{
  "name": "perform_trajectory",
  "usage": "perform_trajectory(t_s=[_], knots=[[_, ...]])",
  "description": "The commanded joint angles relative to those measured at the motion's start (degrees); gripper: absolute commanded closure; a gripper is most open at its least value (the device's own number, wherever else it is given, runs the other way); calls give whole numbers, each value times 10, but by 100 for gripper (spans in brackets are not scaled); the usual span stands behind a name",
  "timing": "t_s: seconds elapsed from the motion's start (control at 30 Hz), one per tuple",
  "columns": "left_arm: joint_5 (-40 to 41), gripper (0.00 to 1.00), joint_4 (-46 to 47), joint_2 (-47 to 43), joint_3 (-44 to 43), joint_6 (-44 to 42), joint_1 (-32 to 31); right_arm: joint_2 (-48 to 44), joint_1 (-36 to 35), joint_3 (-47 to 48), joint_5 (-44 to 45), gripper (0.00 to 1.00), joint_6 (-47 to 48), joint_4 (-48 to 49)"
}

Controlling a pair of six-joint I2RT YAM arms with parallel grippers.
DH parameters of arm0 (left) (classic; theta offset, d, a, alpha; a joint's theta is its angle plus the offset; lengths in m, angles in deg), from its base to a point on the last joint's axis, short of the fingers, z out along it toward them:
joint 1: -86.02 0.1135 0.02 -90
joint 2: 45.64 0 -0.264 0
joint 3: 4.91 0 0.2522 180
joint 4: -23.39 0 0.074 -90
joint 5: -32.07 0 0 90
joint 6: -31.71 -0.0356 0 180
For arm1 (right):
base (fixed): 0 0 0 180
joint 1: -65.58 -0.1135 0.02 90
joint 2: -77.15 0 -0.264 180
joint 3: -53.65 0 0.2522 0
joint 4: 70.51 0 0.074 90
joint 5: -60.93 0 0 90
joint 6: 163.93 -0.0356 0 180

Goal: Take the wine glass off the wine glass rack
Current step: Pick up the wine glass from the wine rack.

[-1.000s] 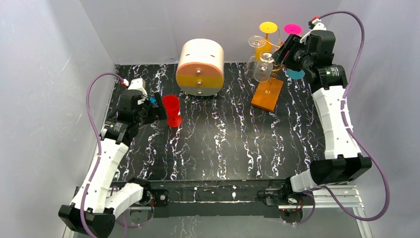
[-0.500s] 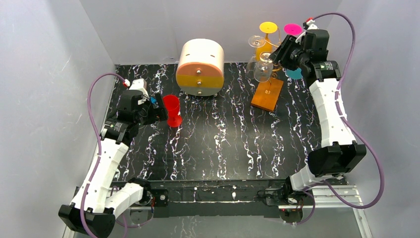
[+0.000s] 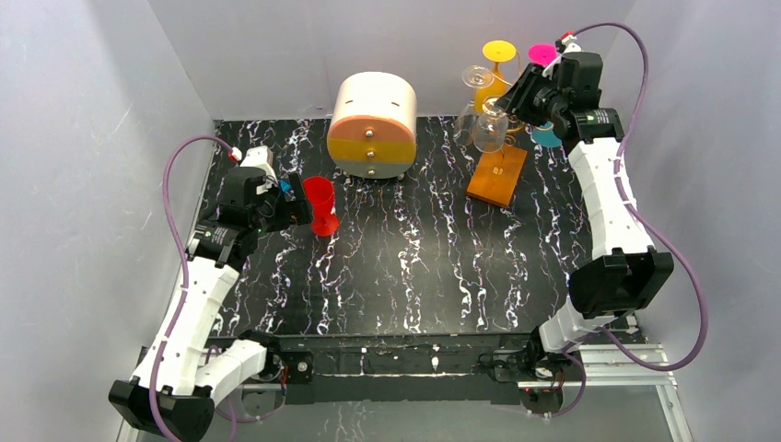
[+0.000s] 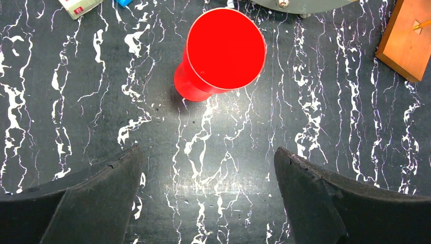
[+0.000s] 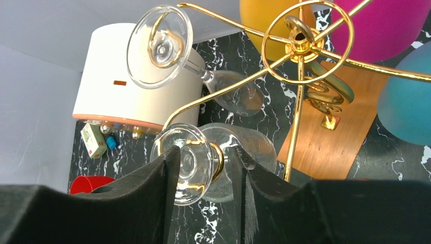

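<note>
Right gripper [image 5: 206,175]: jaws narrowing, one black finger on each side of the foot and stem of a clear stemmed wine glass [image 5: 189,161]. The jaws are still closing, so the grip is not yet made. The glass hangs upside down, its foot cradled in a curled arm of the thin gold wire wine glass rack [image 5: 300,38], above the orange-brown wooden base [image 5: 330,137]. A second clear glass [image 5: 160,46] hangs on a neighbouring arm, and a yellow glass [image 5: 264,15], a magenta glass [image 5: 396,25] and a teal glass [image 5: 406,112] hang on others. The rack stands far right on the black marbled table [image 3: 414,267], right of the round cream-and-orange drawer box [image 3: 371,126]. Left gripper [image 4: 208,183]: wide, empty, facing a red plastic cup [image 4: 223,51]. Step judged: grasping the stem. Next: finish the pinch, then slide the foot out along the scroll arm without knocking the neighbour.
</note>
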Motion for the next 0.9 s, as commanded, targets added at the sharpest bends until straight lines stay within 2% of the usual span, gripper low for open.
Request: perform_trajectory(t_s=[0.0,0.23,0.4,0.47,0.6,0.87], knots=[[0,2,-8,-15,-14,2,4,1,6,27,-15,54,2,31],[-2,2,-8,-16,-13,4,3,7,8,32,-14,64,-2,26],[0,2,-10,-16,-17,4,3,7,9,29,-14,64,-2,26],[0,2,-11,-17,-19,5,3,7,10,29,-14,59,-3,26],[-5,2,-11,-16,-23,6,3,11,12,31,-29,56,-8,26],[-7,2,-13,-16,-28,7,3,18,11,44,-17,63,-3,5]])
